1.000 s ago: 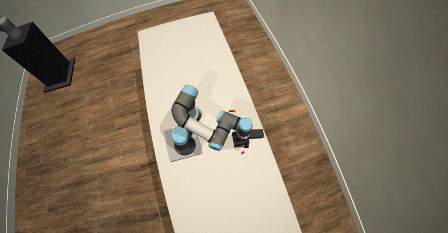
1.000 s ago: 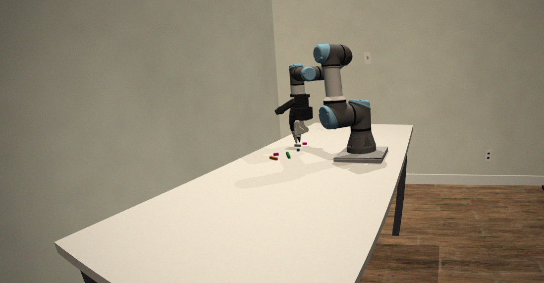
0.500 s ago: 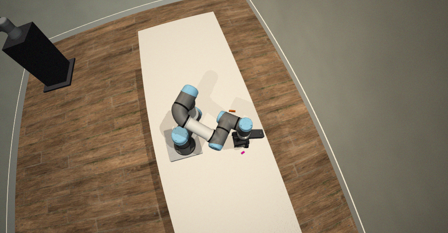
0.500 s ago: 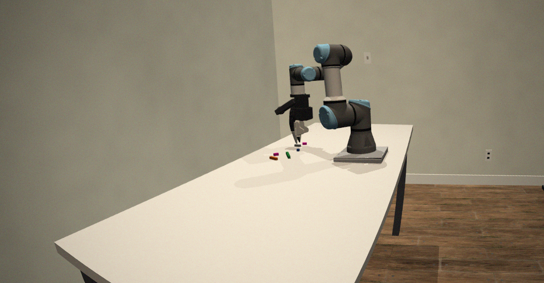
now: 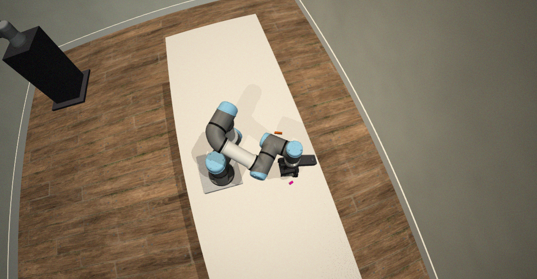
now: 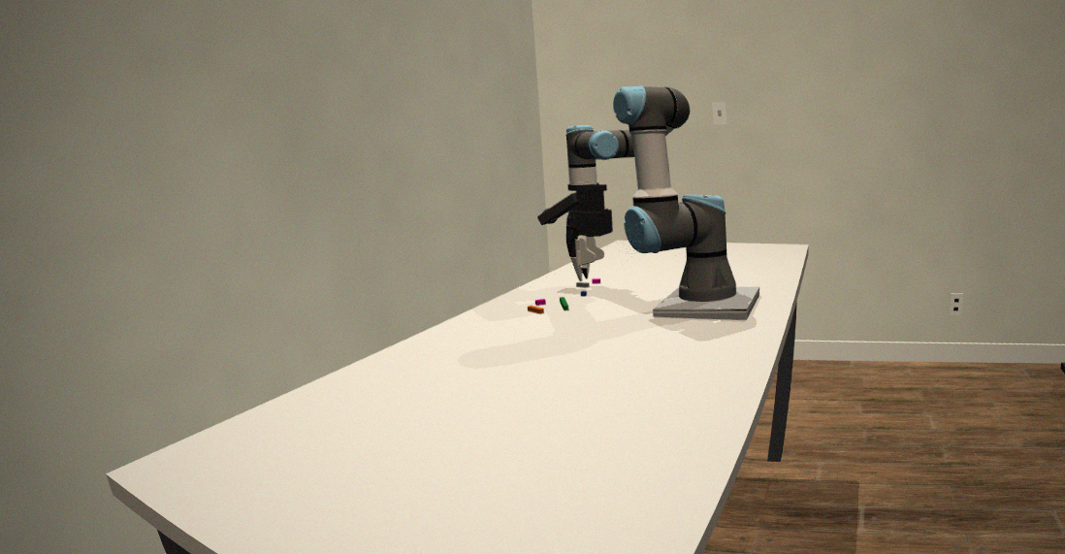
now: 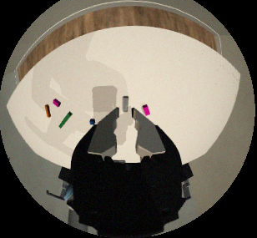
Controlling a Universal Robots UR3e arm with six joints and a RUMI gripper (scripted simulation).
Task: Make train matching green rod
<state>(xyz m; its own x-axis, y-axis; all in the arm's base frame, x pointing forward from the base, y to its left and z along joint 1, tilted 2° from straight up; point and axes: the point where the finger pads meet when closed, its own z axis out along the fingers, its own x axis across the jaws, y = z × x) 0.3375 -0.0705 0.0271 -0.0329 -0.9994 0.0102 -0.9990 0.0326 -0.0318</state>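
Note:
My gripper (image 6: 584, 277) (image 7: 125, 108) points down with its fingers a little apart and nothing held. The grey rod (image 6: 582, 284) (image 7: 125, 101) lies flat just below and between the fingertips. One magenta rod (image 5: 291, 182) (image 6: 596, 280) (image 7: 146, 109) lies right of it in the wrist view. The blue rod (image 6: 583, 293) (image 7: 92, 122) lies to its left. Further left are the green rod (image 6: 564, 303) (image 7: 65, 119), a second magenta rod (image 6: 540, 302) (image 7: 57, 103) and the orange rod (image 5: 278, 132) (image 6: 535, 309) (image 7: 47, 110). All rods lie apart. The arm hides several of them in the top view.
The long white table (image 5: 225, 59) (image 6: 417, 431) carries the arm's grey base plate (image 5: 238, 182) (image 6: 700, 312). The table's long edge runs beyond the rods in the wrist view. Shadows of the arm fall around the rods.

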